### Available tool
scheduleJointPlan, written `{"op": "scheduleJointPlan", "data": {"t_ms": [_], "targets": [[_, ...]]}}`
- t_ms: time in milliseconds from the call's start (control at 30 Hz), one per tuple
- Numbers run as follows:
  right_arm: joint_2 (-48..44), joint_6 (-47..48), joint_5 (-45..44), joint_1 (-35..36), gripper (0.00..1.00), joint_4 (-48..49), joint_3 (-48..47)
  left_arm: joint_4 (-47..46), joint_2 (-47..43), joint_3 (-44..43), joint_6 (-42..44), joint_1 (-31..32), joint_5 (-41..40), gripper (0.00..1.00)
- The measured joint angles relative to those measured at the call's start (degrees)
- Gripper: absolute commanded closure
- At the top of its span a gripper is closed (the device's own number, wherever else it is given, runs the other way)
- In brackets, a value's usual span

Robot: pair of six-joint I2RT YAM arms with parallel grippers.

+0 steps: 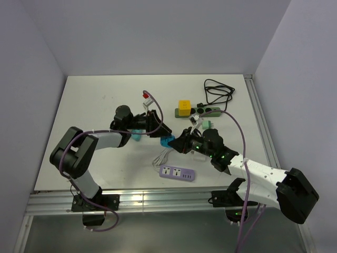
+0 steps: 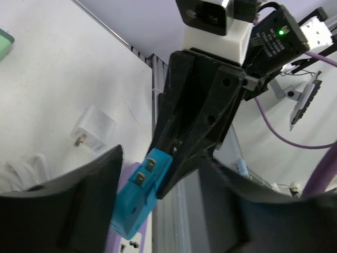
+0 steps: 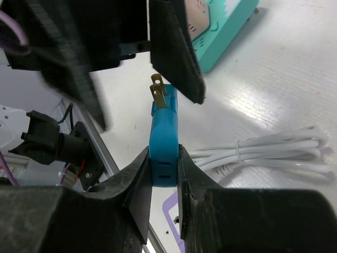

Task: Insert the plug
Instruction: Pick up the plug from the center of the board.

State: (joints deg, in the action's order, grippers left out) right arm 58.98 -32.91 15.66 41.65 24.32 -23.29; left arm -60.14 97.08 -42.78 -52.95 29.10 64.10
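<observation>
The blue plug (image 1: 167,141) hangs above the table's middle, its two brass prongs pointing toward the left arm. My right gripper (image 1: 177,143) is shut on it, and in the right wrist view both fingers press the sides of the plug (image 3: 164,142) near the right gripper (image 3: 164,161). My left gripper (image 1: 158,129) faces it and stands open. In the left wrist view the plug (image 2: 139,197) sits between the spread fingers (image 2: 68,211) of the left gripper (image 2: 160,168), apart from the right-hand one. A purple power strip (image 1: 177,173) lies flat just below.
A coiled white cable (image 1: 160,157) lies under the plug. A green power strip (image 1: 199,110) carries a yellow adapter (image 1: 184,106), with a black cable (image 1: 218,92) behind it. A white charger (image 2: 93,129) and a teal block (image 1: 136,135) rest nearby.
</observation>
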Motion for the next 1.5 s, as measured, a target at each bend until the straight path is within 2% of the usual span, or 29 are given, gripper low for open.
{"op": "scheduleJointPlan", "data": {"t_ms": [33,100,200,367,533,733,933,1100,1367,1500], "targets": [[0.0,-0.02,-0.02,0.0,1.0,0.02,0.0,0.09,-0.35,0.02,0.04,0.02,0.13,0.17],[0.0,-0.04,-0.2,0.0,1.0,0.42,0.0,0.46,-1.66,0.17,0.13,-0.04,0.11,0.01],[-0.02,-0.07,-0.2,0.0,1.0,0.57,0.0,0.09,-5.27,1.86,-0.35,-1.03,-0.44,0.0],[-0.81,-0.28,-0.26,0.0,1.0,0.59,0.0,-1.4,-10.23,5.51,-0.28,-4.07,-2.34,0.01],[-2.78,-0.5,-0.2,0.0,1.0,1.18,0.09,-5.22,-10.16,9.27,-0.83,-4.55,-3.8,0.03],[-5.92,-0.5,-0.2,0.0,1.0,2.01,0.11,-12.22,-2.4,11.82,-7.19,-4.55,-3.28,0.05],[-5.16,-0.44,-0.24,-0.02,1.0,1.09,0.33,-13.16,4.96,12.11,-16.7,-4.52,-1.44,0.2],[-4.61,-0.48,-0.22,-0.02,1.0,0.98,0.37,-13.38,5.51,12.11,-18.69,-4.55,-0.76,0.16],[-3.32,-0.68,0.07,-0.02,1.0,1.4,0.37,-13.44,1.95,12.13,-16.65,-4.55,-0.83,0.19],[-2.34,-0.74,0.31,-0.02,1.0,1.42,0.37,-14.19,-0.37,12.17,-15.78,-4.42,-0.81,0.32]]}}
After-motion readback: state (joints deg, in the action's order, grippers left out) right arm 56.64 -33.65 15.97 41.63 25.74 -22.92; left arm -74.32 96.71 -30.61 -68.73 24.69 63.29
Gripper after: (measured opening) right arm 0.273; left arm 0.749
